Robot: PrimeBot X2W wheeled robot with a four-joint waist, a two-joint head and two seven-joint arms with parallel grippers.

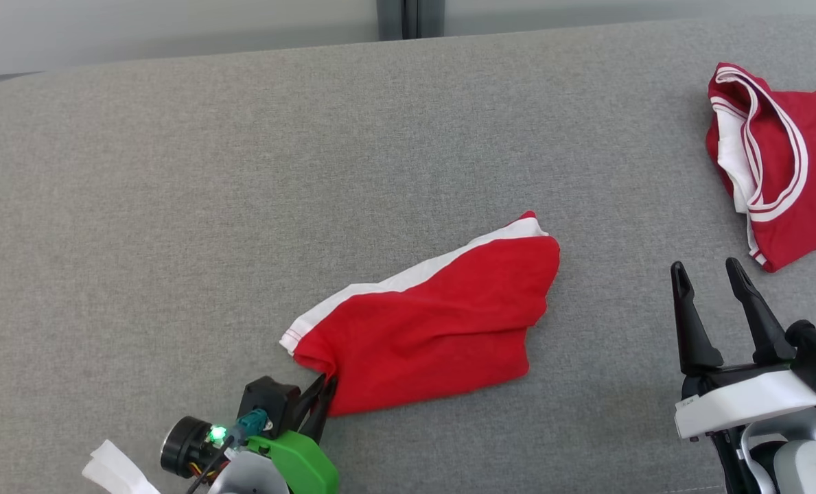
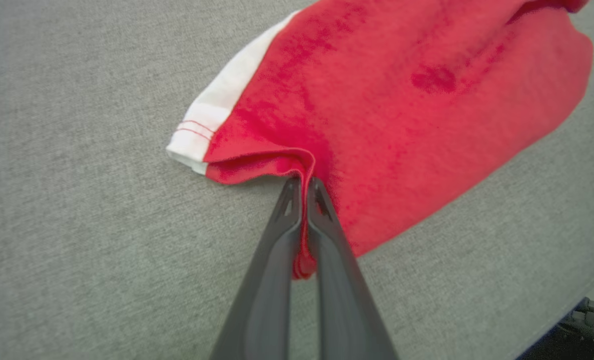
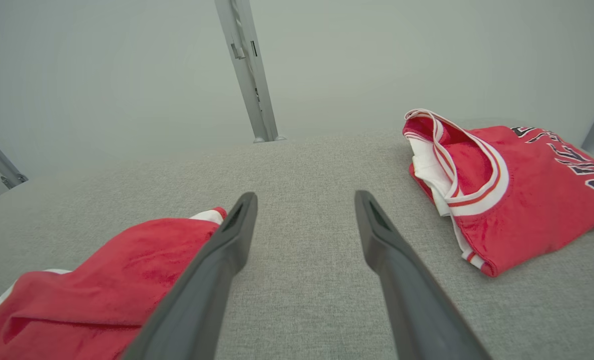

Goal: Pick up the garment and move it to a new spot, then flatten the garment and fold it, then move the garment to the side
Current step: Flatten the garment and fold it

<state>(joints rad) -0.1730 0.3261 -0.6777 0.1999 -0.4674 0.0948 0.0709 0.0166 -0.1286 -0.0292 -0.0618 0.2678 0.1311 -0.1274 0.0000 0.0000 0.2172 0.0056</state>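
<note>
Grey table (image 1: 174, 206) is lying bare across its left half and along the far edge, giving wide passage. A red garment (image 1: 435, 329) is occupying the middle near side, with the left gripper (image 1: 324, 394) pinching its near-left corner. A jersey (image 1: 778, 171) is blocking the far right. Between the two cloths, a free lane is running ahead of the right gripper (image 1: 706, 267).

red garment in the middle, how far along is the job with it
Done: the left gripper is shut on the near hem of the red garment. In hand: the pickup; the cloth lies crumpled on the grey surface, not visibly lifted. Left: moving it, flattening, folding, setting it aside. The right gripper is open and holds nothing.
</note>
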